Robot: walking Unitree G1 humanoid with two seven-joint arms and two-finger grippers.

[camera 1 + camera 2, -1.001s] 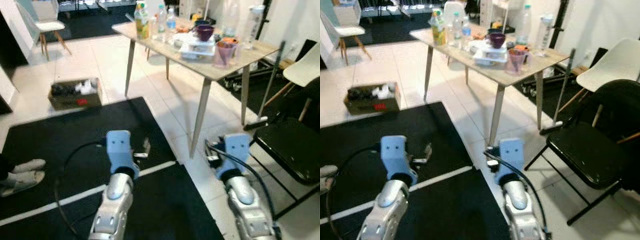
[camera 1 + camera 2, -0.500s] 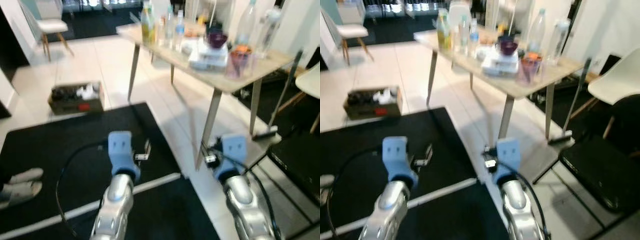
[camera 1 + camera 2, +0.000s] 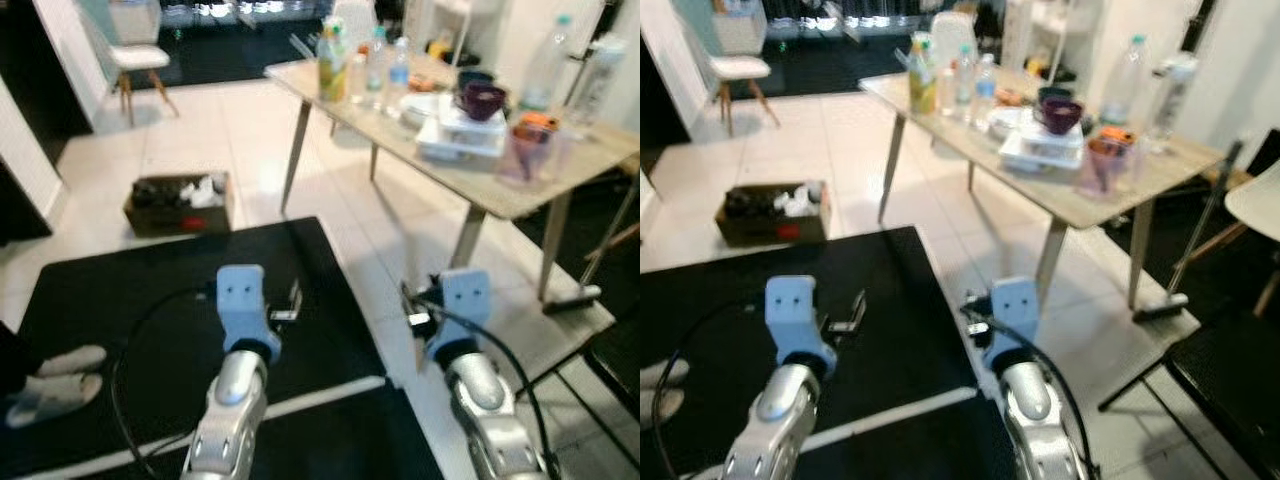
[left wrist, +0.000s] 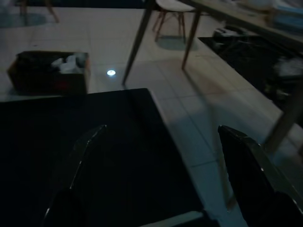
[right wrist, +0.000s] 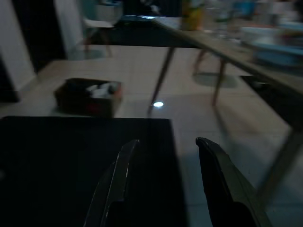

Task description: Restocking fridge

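Observation:
A light wooden table [image 3: 566, 187] stands ahead to the right. On it are a yellow juice bottle [image 3: 330, 62], two small water bottles [image 3: 379, 60], a tall clear bottle [image 3: 548, 58], a purple bowl [image 3: 484, 100] on stacked white trays [image 3: 452, 138], and a purple cup [image 3: 527, 151]. Both silver arms are held at about table-top height, well short of the table. My left gripper [image 4: 161, 130] is open wide above the black mat with nothing between its fingers. My right gripper [image 5: 166, 141] is open too, with a narrower gap.
A cardboard box [image 3: 180, 203] of odds and ends sits on the tiles beyond the black mat [image 3: 110, 300]. A person's white slippers [image 3: 50, 385] rest at the mat's left edge. A white chair [image 3: 135, 55] stands far left; a black folding chair [image 3: 1230, 390] is at right.
The whole picture has shifted: the table and the box now lie further right and the black chair has slid toward the edge. Both arms keep the same pose.

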